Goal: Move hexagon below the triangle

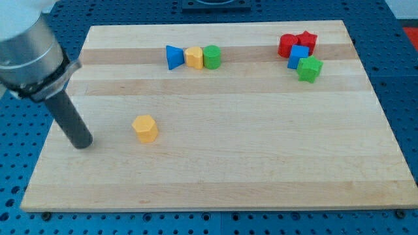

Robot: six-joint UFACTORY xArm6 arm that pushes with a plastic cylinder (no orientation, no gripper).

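**Hexagon sits low and left of the triangle, push not finished**

The yellow hexagon (pixel 145 128) lies alone on the counter (pixel 261 163), toward the view's bottom from the blue triangle (pixel 174 57) and a little to the view's left of it, well apart. I judge the task partly done: the hexagon is already on the lower side of the triangle, but a short push toward the view's right would square it up underneath.

My tip (pixel 83 144) rests on the board to the view's left of the hexagon, near it but not touching, which suits such a push. The end effector is a plain rod with nothing to part or close, so no grip state applies.

Just right of the triangle, touching in a row, are a yellow block (pixel 194 57) and a green block (pixel 212 57). Far to the triangle's right cluster a red block (pixel 287 46), a red star (pixel 307 42), a blue cube (pixel 298 56) and a green star (pixel 309 68).

The counter is pale wood, set on a blue perforated base (pixel 398 39).
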